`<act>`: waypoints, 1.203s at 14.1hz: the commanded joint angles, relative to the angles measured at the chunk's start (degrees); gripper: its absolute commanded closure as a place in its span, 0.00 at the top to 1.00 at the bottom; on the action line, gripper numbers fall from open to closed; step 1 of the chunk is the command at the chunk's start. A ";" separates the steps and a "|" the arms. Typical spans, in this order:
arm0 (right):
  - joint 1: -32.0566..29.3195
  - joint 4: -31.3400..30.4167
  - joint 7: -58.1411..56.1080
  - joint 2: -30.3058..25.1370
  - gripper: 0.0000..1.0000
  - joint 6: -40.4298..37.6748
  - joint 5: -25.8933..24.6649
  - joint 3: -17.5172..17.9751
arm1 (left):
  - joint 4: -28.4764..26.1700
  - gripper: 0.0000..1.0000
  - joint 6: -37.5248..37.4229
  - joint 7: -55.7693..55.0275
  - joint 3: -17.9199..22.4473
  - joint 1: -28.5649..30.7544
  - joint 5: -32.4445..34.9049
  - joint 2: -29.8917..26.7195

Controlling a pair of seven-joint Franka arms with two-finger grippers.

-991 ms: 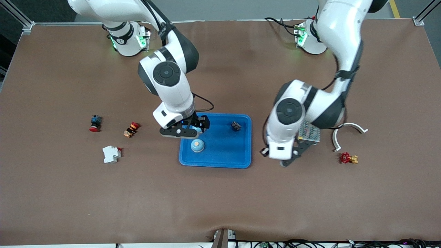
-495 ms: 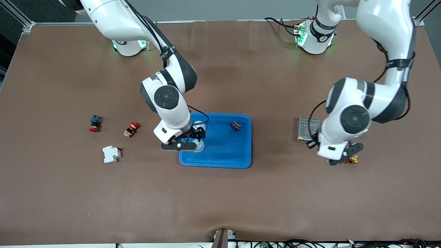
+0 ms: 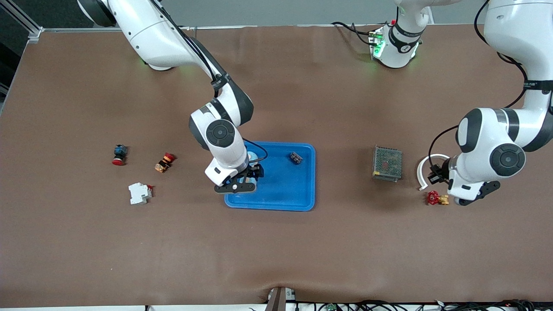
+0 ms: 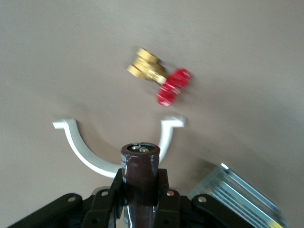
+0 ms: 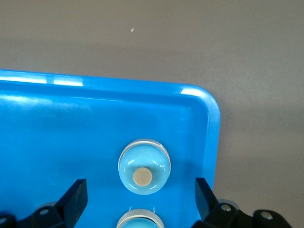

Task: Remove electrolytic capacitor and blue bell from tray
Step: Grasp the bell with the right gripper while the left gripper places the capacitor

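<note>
Moved since a second ago: both arms. Swings the left gripper (image 3: 438, 173) away from beside the tray (image 3: 283, 190) to the left arm's end of the table, and brings the right gripper (image 3: 236, 185) down low over the tray corner nearest the right arm's end. Leaves the bright blue tray itself unshifted, with a small black component (image 3: 295, 157) lying in its corner toward the left arm. Passes the grey mesh box (image 3: 387, 163), which sits well apart from the tray, to hover over the white curved clip (image 3: 425, 166), near the red-handled brass valve (image 3: 436, 198). Clamps the left jaws tight on the electrolytic capacitor (image 4: 140, 164), a dark brown can standing upright between the fingers, so already out of the tray but not yet set down. Holds the right jaws spread wide and empty, one finger (image 5: 76, 194) to each side of the blue bell (image 5: 144, 173), which sits in the tray just beside the rim. Step in hand, by the look of it: placing the capacitor while lining up on the bell. Next, probably: lower the capacitor onto bare table clear of clip and valve and release; drop the right fingers a little, close around the dome below its button, lift straight up over the rim.
</note>
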 commanded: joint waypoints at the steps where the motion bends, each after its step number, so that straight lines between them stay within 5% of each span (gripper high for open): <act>1: -0.14 0.84 -0.47 1.63 1.00 0.70 -0.89 0.36 | -5.44 0.00 5.77 0.80 -0.56 3.19 1.84 -1.61; 9: 0.57 0.84 -0.38 4.44 1.00 4.13 -1.06 0.36 | -10.37 0.00 19.40 1.07 -0.48 7.06 1.93 2.78; 14: 0.57 0.84 -0.38 5.94 1.00 4.21 -1.68 0.36 | -10.29 0.05 21.44 1.16 -0.47 7.06 2.10 4.81; 17: 0.57 0.84 -0.38 6.37 1.00 5.00 -1.59 0.36 | -9.94 0.90 21.35 1.16 -0.47 7.06 2.89 4.81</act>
